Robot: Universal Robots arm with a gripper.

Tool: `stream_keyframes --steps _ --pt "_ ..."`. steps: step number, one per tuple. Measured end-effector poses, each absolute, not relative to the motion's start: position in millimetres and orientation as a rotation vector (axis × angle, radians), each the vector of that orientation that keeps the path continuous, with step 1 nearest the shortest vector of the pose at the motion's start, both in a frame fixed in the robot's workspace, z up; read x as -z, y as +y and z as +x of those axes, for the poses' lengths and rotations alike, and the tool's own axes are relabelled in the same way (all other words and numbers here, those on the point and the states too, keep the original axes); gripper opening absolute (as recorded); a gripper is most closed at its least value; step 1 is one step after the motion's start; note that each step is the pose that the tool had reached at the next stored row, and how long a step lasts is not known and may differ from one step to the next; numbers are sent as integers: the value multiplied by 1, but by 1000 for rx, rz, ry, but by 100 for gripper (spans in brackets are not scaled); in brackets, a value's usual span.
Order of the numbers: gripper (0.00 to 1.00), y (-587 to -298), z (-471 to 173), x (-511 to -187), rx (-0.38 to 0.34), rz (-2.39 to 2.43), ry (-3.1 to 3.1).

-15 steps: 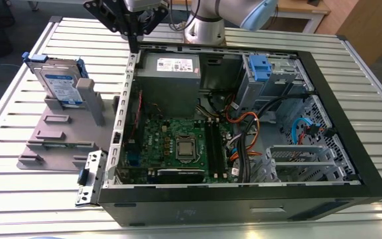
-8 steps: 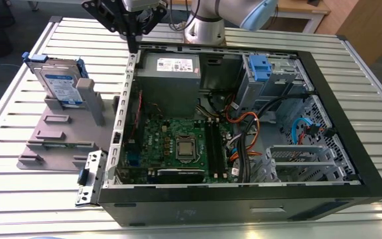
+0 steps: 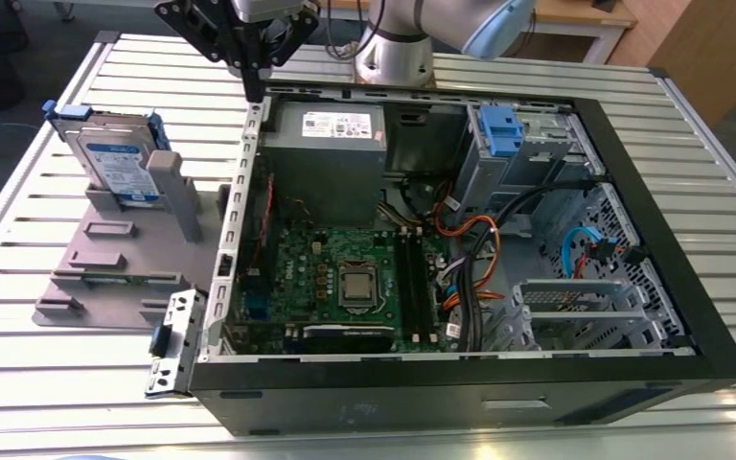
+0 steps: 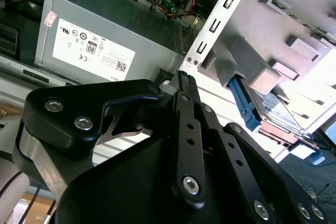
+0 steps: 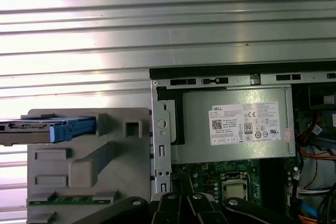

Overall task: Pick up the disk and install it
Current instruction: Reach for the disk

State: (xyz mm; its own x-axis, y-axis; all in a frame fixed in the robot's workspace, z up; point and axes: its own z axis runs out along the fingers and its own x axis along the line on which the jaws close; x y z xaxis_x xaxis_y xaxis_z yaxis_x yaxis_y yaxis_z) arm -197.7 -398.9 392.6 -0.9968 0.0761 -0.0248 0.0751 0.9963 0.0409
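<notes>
Silver metal slats make up the long table [image 3: 35,383], and a big black computer case [image 3: 471,393] lies open on it. Seen in the exterior view, the flat silver-grey disk with the blue plastic frame [image 3: 119,163] is at ten o'clock from the middle of the case. It stands up on its edge in a grey plastic stand [image 3: 100,259] just beside the case wall. This view shows the blue-and-white label on its wide face. The first wrist view shows the disk [image 5: 31,129] from its thin edge, like a flat bar with a blue end. The second wrist view shows its blue frame [image 4: 278,111] poking out behind the stand. The black metal claw [image 3: 256,91] hangs over the case's corner at eleven o'clock, well apart from the disk. In the second wrist view its two fingers come together at the tip [image 4: 184,80] with nothing between them, right by the silver edge rail. A grey metal box with a white sticker [image 3: 330,144] sits inside the case near that corner, and a green board [image 3: 342,268] lies at six o'clock from the box.
</notes>
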Motion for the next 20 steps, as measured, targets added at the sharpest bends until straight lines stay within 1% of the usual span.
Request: stream_keyframes --steps 20 --pt "11 -399 -203 -393 -62 118 3112"
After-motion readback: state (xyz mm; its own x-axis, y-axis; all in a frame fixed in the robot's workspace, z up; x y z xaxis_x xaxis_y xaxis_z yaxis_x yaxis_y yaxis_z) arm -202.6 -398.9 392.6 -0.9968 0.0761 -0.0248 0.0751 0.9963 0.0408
